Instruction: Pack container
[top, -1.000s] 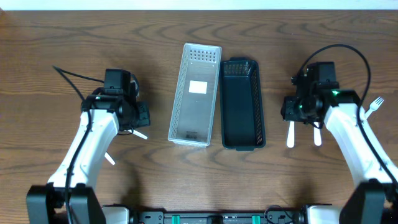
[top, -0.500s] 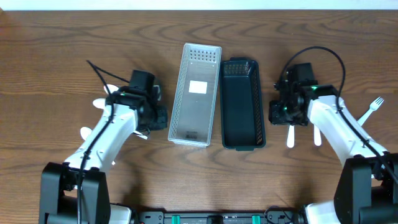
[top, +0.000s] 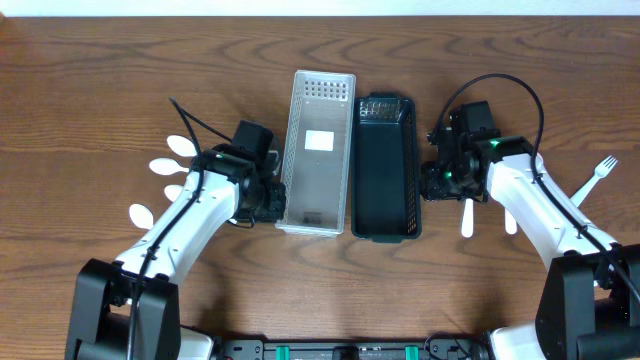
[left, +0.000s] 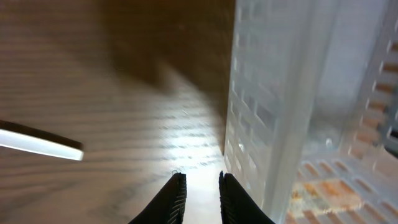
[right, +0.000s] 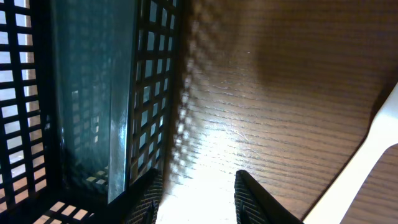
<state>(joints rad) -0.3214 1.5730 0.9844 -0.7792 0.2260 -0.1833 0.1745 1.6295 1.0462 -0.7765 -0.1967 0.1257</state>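
A clear white mesh basket (top: 315, 150) and a dark mesh basket (top: 388, 165) lie side by side at the table's middle, both empty. My left gripper (top: 270, 200) is low against the white basket's left wall (left: 280, 93); its fingers (left: 200, 186) are a narrow gap apart and hold nothing. My right gripper (top: 432, 180) is open and empty (right: 196, 199), with its left finger against the dark basket's right wall (right: 93, 93). White plastic spoons (top: 165, 167) lie left of the left arm.
More white utensils (top: 466, 215) lie right of the dark basket, one beside my right gripper (right: 367, 155). A white fork (top: 597, 170) lies near the right edge. A white handle (left: 37, 143) lies left of the left fingers.
Both arms have swung inward, away from the utensils and up to the outer walls of the baskets. The two baskets have shifted slightly towards each other.
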